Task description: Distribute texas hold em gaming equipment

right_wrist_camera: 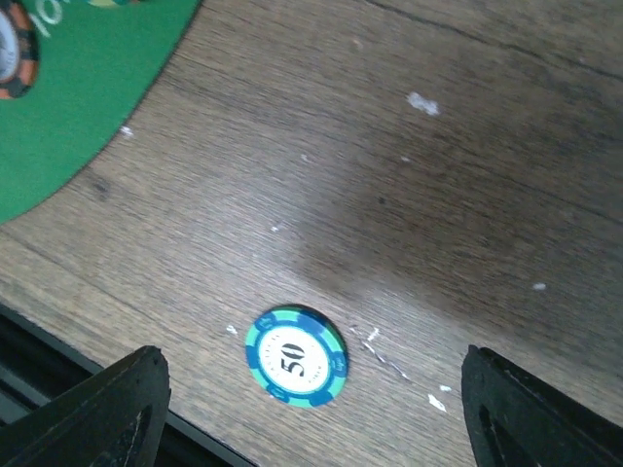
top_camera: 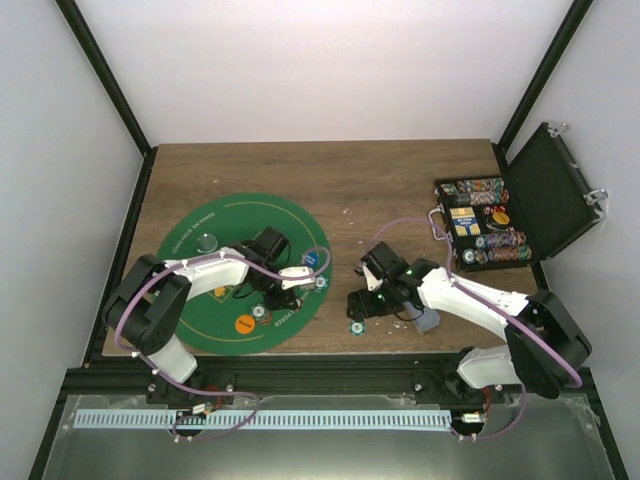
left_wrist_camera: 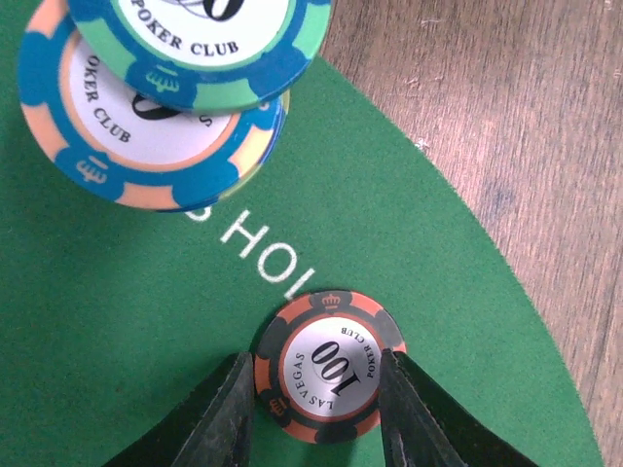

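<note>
An orange-and-black "100" chip (left_wrist_camera: 329, 367) lies flat on the green mat (left_wrist_camera: 117, 321) near its curved edge. My left gripper (left_wrist_camera: 313, 358) is shut on it, one finger against each side of its rim; from above, this gripper (top_camera: 288, 298) is over the mat's right part. Just beyond it is a short stack, a teal-blue chip (left_wrist_camera: 195, 39) on a blue-orange chip (left_wrist_camera: 127, 146). My right gripper (right_wrist_camera: 311, 357) stands open, wide apart, over a teal-blue "50" chip (right_wrist_camera: 296, 355) lying on the bare wood; this chip (top_camera: 354, 327) is close to the table's front edge.
The open black case (top_camera: 545, 195) at the right holds rows of chips (top_camera: 490, 245) and a card box. An orange chip (top_camera: 244, 323) and a grey disc (top_camera: 207, 241) lie on the mat. A grey-blue flat piece (top_camera: 428, 321) lies under the right arm. The black table rail (right_wrist_camera: 58, 370) runs close by.
</note>
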Robot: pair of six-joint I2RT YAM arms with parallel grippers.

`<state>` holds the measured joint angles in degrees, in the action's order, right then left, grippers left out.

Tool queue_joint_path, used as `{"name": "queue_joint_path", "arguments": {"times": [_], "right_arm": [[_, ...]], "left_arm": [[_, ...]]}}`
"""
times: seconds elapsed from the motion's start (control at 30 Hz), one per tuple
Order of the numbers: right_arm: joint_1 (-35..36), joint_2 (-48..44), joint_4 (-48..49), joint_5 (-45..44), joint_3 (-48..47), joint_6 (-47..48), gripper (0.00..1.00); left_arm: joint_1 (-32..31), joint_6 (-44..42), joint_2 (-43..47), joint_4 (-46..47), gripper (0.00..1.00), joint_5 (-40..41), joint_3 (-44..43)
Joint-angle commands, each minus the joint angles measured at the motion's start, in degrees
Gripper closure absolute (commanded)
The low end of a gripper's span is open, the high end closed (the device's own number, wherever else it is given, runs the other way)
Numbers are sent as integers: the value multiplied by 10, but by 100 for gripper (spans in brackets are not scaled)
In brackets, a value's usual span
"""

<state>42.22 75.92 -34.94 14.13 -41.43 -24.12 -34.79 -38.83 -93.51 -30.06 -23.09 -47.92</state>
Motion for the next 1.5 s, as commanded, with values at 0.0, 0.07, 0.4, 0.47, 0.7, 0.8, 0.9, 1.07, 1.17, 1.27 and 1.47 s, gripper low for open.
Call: {"name": "queue_joint_path", "arguments": {"times": [0.0, 0.07, 0.4, 0.47, 0.7, 0.8, 0.9, 1.07, 1.17, 1.27, 1.47], "right_arm": [[18, 7, -45, -45, -14, -19, 18], [44, 8, -50, -61, -15, -30, 18], [144, 105, -78, -119, -51, -70, 16], [159, 125, -88, -135, -60, -75, 18], [193, 171, -87, -132, -85, -77, 48], [197, 176, -80, -131, -89, -75, 54], [197, 177, -69, -148, -92, -75, 56], [191, 205, -42, -172, -112, -56, 59], [179, 233, -28, -185, -131, -40, 61], [162, 250, -8, -188, -153, -23, 61], [136, 256, 13, -182, -178, -2, 61]], "left_arm": [[-7, 15, 3, -15, 61, -30, 8], [-8, 12, 5, -30, 59, -36, -2], [17, 3, 31, -120, 50, -46, -38], [30, 9, 40, -127, 49, -44, -42], [66, 13, 62, -154, 49, -43, -52], [77, 15, 70, -154, 49, -39, -50], [81, 25, 73, -146, 49, -32, -48], [87, 36, 74, -137, 49, -22, -46], [89, 41, 74, -133, 49, -17, -42], [89, 43, 74, -131, 48, -10, -41], [93, 47, 77, -127, 49, 0, -38]]}}
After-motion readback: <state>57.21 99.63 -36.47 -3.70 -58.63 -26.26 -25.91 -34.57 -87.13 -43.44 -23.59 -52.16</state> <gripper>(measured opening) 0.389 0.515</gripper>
